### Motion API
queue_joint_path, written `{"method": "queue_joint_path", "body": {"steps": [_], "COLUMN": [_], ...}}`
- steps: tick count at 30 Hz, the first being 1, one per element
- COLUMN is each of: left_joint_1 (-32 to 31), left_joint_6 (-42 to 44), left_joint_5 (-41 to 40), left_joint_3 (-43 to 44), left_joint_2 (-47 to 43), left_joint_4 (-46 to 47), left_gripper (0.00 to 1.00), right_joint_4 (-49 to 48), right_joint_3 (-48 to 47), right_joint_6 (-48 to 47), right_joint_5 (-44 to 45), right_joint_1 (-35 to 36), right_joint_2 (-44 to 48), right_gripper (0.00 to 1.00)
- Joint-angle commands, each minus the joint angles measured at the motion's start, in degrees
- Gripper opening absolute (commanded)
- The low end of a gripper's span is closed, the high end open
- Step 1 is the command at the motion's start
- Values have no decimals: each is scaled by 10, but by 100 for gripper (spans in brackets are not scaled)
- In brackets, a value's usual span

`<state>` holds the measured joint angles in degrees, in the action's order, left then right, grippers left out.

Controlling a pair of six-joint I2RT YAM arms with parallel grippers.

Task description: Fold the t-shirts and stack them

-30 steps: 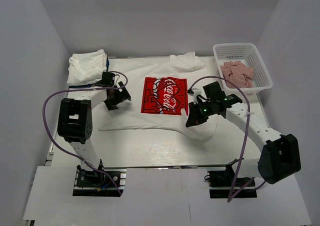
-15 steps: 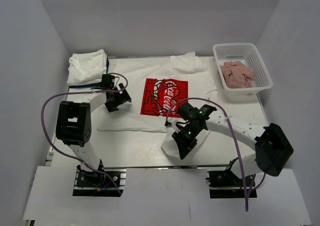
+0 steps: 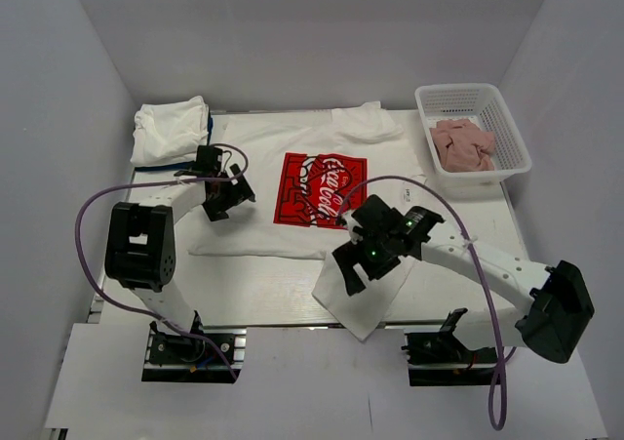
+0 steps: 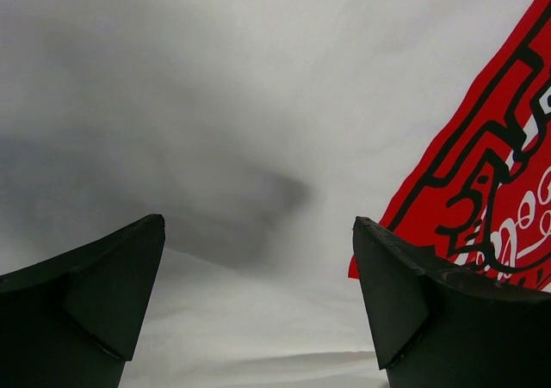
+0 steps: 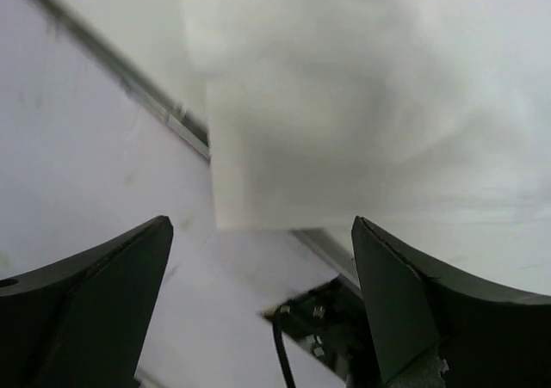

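Progress: fold-and-stack job judged well short of finished, with one garment bundled and one lying open.
Folded bundle: a white folded bundle (image 3: 171, 133) sits at the far-left corner of the tabletop (image 3: 253, 284). How many shirts are in it cannot be told from above.
Printed t-shirt: the printed t-shirt (image 3: 263, 157) is spread chest-up across the middle of the tabletop, collar toward the right and red print (image 3: 320, 188) showing near the centre.
Loose flap: the shirt's right-hand side is drawn toward the near edge, where a white flap (image 3: 356, 303) hangs past that edge. It looks more like a rumpled pull than a clean fold.
Left hand: the left hand (image 4: 258, 224) has its fingers spread wide and hovers low over plain white cloth just left of the print, holding nothing.
Right hand: the right hand (image 5: 263, 224) has its fingers apart above the flap at the near edge, with no cloth between them.
Bystanders: a white basket (image 3: 458, 91) at the far-right corner holds pink cloths (image 3: 463, 142), which seem to play no part in the task.
Remaining: on this view the printed shirt needs its sides and length folded. It then has to go onto the bundle at the far-left corner.
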<state>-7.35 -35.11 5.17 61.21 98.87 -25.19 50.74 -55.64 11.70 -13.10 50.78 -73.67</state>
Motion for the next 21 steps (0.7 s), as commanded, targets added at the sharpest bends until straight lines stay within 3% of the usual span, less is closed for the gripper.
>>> {"method": "queue_joint_path", "body": {"steps": [1, 5, 10, 15, 21], "left_joint_1": [-3, -3, -3, -3, -3], "left_joint_6": [5, 5, 5, 5, 0], "left_joint_5": [-16, -43, -44, -39, -33], "left_joint_3": [3, 3, -18, -13, -18], "left_joint_2": [-42, -53, -75, -68, -68], "left_joint_4": [-18, -28, -2, -5, 1], "left_gripper": [100, 100, 100, 100, 100], "right_joint_4": [-95, -98, -115, -180, -214], "right_joint_3": [-25, -66, -84, -69, -60], "right_joint_6": [88, 144, 182, 65, -56], "right_joint_5": [165, 251, 274, 195, 198], "right_joint_1": [-24, -82, -142, -124, -55], "right_joint_2": [12, -50, -111, -177, -205], "right_gripper": [90, 90, 90, 90, 90]}}
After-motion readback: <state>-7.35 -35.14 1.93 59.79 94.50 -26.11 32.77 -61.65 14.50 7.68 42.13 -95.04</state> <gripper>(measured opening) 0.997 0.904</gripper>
